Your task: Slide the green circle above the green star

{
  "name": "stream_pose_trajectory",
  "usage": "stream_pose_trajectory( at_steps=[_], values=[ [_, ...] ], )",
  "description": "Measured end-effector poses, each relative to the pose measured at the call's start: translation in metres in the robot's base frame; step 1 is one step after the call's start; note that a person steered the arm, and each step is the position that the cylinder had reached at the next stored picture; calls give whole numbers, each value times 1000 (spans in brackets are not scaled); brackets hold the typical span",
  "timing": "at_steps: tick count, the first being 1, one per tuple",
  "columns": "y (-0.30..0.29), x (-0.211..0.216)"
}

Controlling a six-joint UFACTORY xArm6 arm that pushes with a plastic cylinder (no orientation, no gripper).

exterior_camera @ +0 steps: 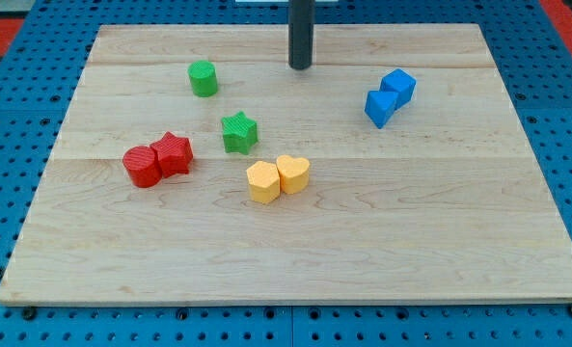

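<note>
The green circle [204, 78] stands on the wooden board near the view's upper left. The green star [238, 132] lies below it and a little to the right, apart from it. My tip [299, 66] is the lower end of the dark rod at the view's top centre. It is to the right of the green circle with a clear gap, and above and to the right of the green star. It touches no block.
A red circle [141, 166] and a red star [174, 154] touch at the left. A yellow hexagon [262, 181] and a yellow heart [293, 173] touch at the centre. A blue cube and a blue triangle touch at the right. The board's top edge [382, 26] is close behind the rod.
</note>
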State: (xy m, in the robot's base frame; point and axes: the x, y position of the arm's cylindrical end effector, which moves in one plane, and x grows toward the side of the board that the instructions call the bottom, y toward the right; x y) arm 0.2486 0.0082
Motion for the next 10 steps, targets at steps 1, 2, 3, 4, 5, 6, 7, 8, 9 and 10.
stream_pose_trajectory(
  at_steps=[1, 2, 3, 4, 5, 6, 7, 8, 9, 10],
  values=[
    [-87, -10],
    [-127, -10],
    [-145, 4],
    [-167, 23],
    [-122, 40],
    [-98, 66],
    [-100, 80],
    [-101, 59],
    [-92, 57],
    [-152, 56]
  ],
)
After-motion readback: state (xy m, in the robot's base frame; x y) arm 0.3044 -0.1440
